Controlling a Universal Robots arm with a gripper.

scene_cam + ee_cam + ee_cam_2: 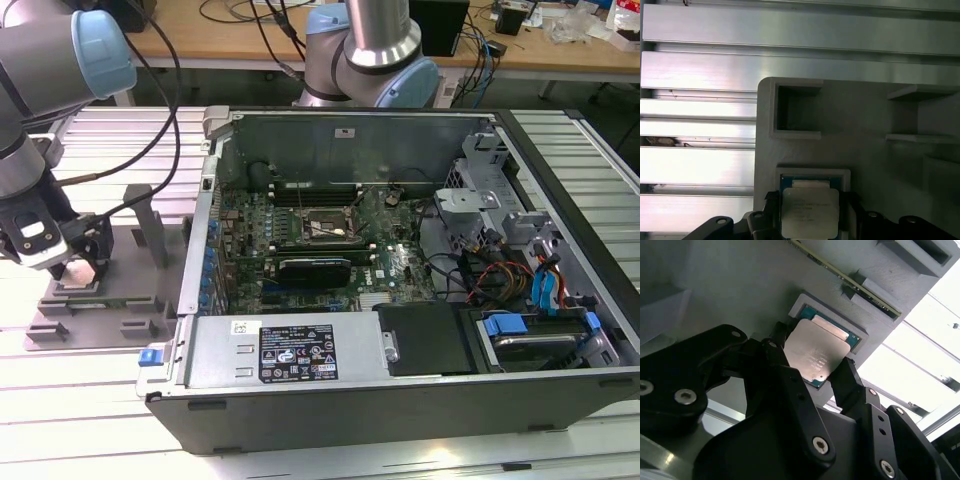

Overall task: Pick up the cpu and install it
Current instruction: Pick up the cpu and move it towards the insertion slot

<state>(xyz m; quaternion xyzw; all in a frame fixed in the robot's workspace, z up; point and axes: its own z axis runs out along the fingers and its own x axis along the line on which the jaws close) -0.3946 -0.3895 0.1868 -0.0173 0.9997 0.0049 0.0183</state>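
Cpu (816, 349) sits partly hidden behind end effector (812, 359).

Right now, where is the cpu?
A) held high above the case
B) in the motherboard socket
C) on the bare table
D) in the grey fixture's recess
D: in both wrist views the cpu sits in the grey fixture's recess, with the gripper at it.

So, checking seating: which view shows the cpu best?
The second wrist view: the cpu sits mid-frame, metal top and green edge clear. The first wrist view cuts off one edge; in the exterior view the end effector covers most of it.
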